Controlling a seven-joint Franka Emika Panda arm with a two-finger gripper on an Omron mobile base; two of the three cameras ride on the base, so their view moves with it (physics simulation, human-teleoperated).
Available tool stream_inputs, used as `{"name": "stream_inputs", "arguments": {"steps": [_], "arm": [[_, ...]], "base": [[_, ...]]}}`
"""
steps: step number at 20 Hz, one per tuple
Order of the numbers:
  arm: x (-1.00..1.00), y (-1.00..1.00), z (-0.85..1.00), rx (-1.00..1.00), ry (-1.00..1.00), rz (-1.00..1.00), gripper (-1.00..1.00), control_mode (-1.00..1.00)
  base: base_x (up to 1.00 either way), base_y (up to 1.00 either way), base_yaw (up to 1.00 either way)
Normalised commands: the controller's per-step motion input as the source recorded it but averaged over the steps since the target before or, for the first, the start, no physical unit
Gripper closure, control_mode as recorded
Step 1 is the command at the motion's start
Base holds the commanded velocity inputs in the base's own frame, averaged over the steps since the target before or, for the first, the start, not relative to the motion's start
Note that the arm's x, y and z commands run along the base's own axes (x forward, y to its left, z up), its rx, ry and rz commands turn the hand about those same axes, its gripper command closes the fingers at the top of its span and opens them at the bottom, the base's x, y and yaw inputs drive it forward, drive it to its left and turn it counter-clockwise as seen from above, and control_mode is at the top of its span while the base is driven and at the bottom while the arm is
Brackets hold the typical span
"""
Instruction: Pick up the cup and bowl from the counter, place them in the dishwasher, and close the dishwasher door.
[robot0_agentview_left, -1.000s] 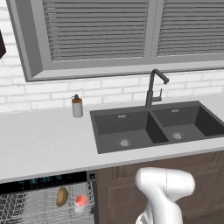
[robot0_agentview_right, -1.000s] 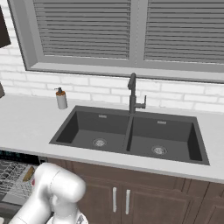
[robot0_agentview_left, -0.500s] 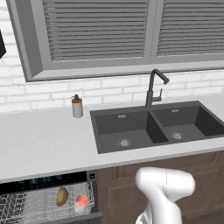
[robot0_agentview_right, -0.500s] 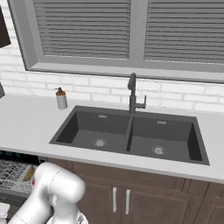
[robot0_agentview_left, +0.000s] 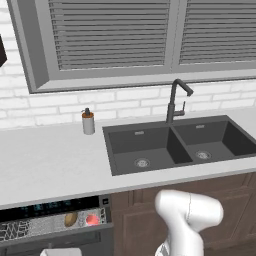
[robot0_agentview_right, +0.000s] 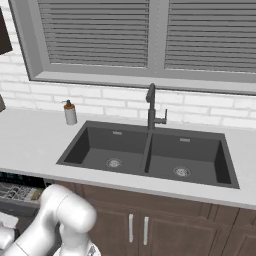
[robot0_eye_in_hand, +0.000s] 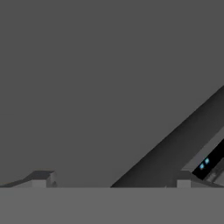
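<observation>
The cup, white with a red-pink inside, and the brown bowl sit side by side on the wire rack of the dishwasher, under its black control strip. The dark grey dishwasher door is tilted up, leaving a narrow gap over the rack. In the hand view the door is very close, the control strip running diagonally. My gripper is open against the panel, fingertips far apart and holding nothing.
The light counter holds a dark double sink with a black faucet and a grey soap dispenser by the brick wall. Brown cabinet doors stand right of the dishwasher. My white arm is bent low in front.
The dishwasher door has swung upward and now covers most of the rack; only a narrow strip with the cup and bowl still shows.
</observation>
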Motion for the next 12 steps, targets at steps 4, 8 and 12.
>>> {"name": "stream_inputs", "arguments": {"steps": [4, 8, 12], "arm": [[1.00, 0.00, 0.00, 0.20, 0.00, 0.00, -1.00, -1.00], [1.00, 0.00, 0.00, 0.21, 0.00, 0.02, -1.00, -1.00], [0.99, 0.00, -0.06, 0.20, 0.00, 0.03, -1.00, -1.00]], "base": [[0.00, 0.00, 0.00], [0.00, 0.00, 0.00], [0.00, 0.00, 0.00]]}}
